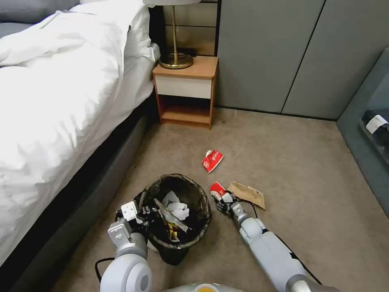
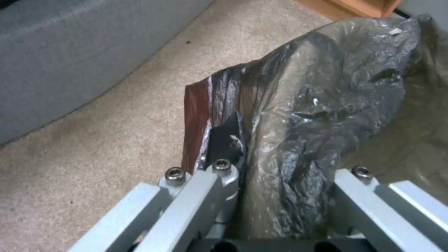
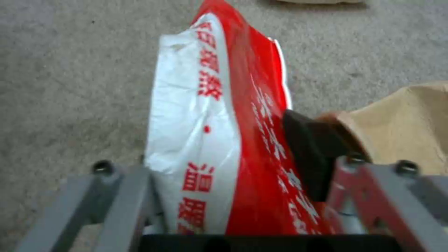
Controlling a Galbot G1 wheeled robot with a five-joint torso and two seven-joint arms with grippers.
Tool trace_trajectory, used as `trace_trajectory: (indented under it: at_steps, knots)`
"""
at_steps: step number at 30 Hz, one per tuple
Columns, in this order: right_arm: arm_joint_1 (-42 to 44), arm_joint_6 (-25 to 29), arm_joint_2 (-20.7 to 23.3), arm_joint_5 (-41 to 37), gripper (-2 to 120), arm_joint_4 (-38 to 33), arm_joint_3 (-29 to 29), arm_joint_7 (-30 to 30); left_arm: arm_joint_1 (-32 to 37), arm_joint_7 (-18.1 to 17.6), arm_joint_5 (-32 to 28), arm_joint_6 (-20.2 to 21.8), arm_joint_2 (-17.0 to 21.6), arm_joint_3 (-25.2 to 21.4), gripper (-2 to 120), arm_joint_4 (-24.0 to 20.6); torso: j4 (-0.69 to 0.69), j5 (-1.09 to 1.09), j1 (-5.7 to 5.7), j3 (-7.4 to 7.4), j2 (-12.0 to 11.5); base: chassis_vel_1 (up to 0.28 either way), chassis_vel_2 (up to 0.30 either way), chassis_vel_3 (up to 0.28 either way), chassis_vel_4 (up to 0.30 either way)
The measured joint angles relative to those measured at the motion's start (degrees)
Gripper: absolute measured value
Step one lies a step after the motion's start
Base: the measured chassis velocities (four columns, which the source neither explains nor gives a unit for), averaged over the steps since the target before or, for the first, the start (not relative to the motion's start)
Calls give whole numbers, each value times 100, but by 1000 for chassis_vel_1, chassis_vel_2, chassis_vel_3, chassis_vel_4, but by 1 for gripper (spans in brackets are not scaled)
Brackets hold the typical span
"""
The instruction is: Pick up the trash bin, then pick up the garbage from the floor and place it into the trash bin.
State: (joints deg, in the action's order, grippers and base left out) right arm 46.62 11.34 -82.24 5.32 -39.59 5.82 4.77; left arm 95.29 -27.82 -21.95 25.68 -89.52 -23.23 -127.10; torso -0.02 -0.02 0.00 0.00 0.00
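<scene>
two grippers are busy at this moment. the left gripper (image 1: 146, 212) is clamped on the bag-covered rim of the trash bin (image 1: 198, 201), at about 9 o'clock of its opening, so the bin seems already picked up (some paper scraps lie inside). the right gripper (image 1: 221, 201) is down at the carpet, near 3 o'clock from the bin, and its jaws are closing on a red-and-white packet (image 3: 219, 140), one black pad pressing its red side. i judge the step is taking garbage from the floor. the next move needs a lift and a carry over the bin. a brown paper bag (image 1: 247, 194) waits just right of the right gripper and another red packet (image 1: 212, 160) at 1 o'clock.
</scene>
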Motion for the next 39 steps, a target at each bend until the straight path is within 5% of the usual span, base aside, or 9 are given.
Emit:
trace_trajectory:
  at_steps: [11,28,36,39]
  knots:
    - [32,33,51,2,4,-82,-23,-9,0,0,0,0,0,0,75,1,1,2,0,0,0,0,0,0,0]
    - [279,235,103,-674,0,-771,-9,-488,0,0,0,0,0,0,75,0,2,2,0,0,0,0,0,0,0]
    - [676,1152,256,-1137,0,-2287,58,-513,0,0,0,0,0,1,75,0,2,2,0,0,0,0,0,0,0]
    - [1008,1640,414,-1252,0,-3451,24,99,0,0,0,0,0,0,75,0,2,1,0,0,0,0,0,0,0]
